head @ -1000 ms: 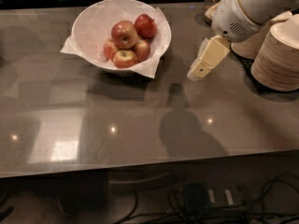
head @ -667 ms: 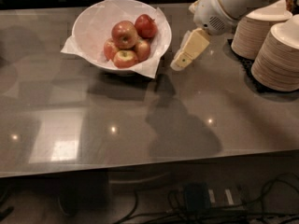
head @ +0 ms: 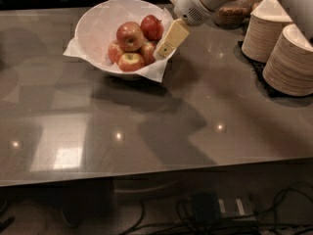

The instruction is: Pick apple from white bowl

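The white bowl (head: 90,26) stands at the back of the grey table, lined with crinkled white paper that hangs over its rim. Several apples lie in it. The large red apple with a yellow blush (head: 129,35) sits on top in the middle. A deep-red apple (head: 152,27) lies behind it to the right, and a smaller apple with a yellow-green top (head: 131,61) lies in front. My cream gripper (head: 167,42) hangs from the white arm at the bowl's right rim, just right of the apples and apart from the large one.
Two stacks of white plates (head: 291,61) stand on a dark mat at the table's right edge. A brownish item (head: 235,11) sits behind the arm. The grey table (head: 146,131) stretches toward the front edge, with cables on the floor below.
The arm has swung left across the table, and the gripper has moved from near the plate stacks to the bowl's right rim. The apples have not moved.
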Motion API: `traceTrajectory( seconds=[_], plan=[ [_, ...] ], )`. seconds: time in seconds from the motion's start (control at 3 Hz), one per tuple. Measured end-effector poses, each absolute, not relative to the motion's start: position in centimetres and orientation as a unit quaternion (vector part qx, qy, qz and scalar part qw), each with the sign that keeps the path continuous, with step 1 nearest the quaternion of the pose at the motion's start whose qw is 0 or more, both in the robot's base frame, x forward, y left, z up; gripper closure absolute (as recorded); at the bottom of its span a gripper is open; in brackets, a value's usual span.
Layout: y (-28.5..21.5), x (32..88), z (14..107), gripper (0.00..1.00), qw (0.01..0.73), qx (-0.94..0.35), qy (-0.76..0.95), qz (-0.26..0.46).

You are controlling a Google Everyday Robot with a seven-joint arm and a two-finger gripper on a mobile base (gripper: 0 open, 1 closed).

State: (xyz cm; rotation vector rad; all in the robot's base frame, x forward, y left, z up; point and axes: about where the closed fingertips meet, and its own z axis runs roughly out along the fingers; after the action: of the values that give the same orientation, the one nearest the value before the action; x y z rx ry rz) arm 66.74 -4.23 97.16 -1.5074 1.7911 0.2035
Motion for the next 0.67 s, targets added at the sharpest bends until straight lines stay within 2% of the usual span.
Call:
traceTrajectory(
  seconds=[0.67],
  plan=[
    [2.7, 69.7, 98.2, 0.00, 0.403, -0.631, 0.655, 0.101]
  ],
)
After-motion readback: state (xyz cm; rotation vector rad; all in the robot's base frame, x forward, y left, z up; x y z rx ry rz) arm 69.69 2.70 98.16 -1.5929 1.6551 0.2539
